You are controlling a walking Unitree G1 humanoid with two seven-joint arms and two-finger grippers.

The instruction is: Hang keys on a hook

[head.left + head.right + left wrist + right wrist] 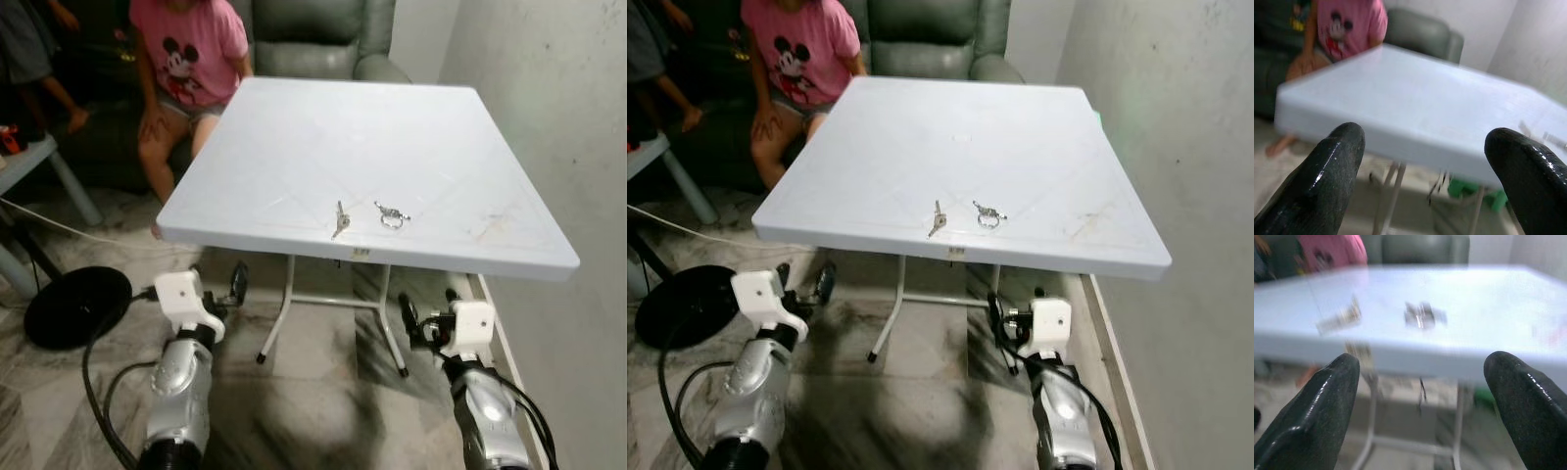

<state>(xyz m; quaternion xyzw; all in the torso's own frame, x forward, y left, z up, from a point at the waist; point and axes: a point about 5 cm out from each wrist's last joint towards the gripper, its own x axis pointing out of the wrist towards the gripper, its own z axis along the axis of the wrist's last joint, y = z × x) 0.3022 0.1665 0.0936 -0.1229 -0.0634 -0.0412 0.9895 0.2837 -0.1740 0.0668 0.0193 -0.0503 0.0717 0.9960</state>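
A small key [340, 219] and a key ring with a clip [391, 214] lie close together near the front edge of a white folding table [294, 147]. In the right wrist view the key ring [1421, 315] is blurred on the tabletop. My left gripper [220, 284] is just short of the table's front left edge, open, with nothing between its fingers [1327, 171]. My right gripper [423, 318] is just short of the front right edge, open and empty too, its fingers [1528, 396] wide apart. Both grippers are about level with the tabletop and short of the keys.
A person in a pink shirt [191, 44] sits at the table's far left on a dark sofa. A grey armchair [323, 39] stands behind the table. A wall [558, 117] runs along the right. A black round base [76, 304] and cable [59, 227] lie on the marbled floor [313, 392] at left.
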